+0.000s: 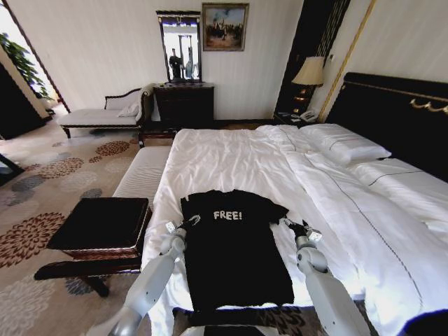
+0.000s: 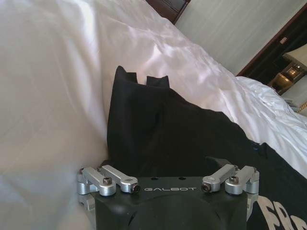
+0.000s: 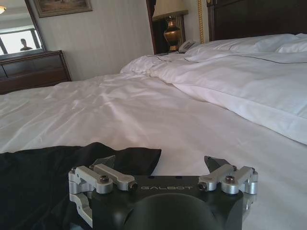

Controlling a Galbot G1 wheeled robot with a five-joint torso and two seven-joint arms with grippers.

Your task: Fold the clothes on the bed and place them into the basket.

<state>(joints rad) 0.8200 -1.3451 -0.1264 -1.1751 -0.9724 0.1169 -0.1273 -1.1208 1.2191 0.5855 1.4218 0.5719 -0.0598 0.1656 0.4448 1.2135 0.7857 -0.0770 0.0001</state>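
The clothes are one black T-shirt (image 1: 234,252) with white "FREE!" lettering, lying flat near the foot of the bed (image 1: 238,157). My left gripper (image 1: 183,222) is open at the shirt's left sleeve; in the left wrist view the black shirt (image 2: 153,124) lies just ahead of the open left gripper (image 2: 168,165). My right gripper (image 1: 294,225) is open at the right sleeve. In the right wrist view the sleeve's edge (image 3: 129,155) lies by one fingertip of the right gripper (image 3: 158,165), and white duvet lies under the other. The basket (image 1: 98,253) stands on the floor left of the bed.
A pale striped bench (image 1: 143,171) runs along the bed's left side beyond the basket. White pillows (image 1: 343,143) and a dark headboard (image 1: 392,115) are at the right. A dresser (image 1: 183,103), a chaise (image 1: 105,115) and a lamp (image 1: 309,73) stand by the far wall.
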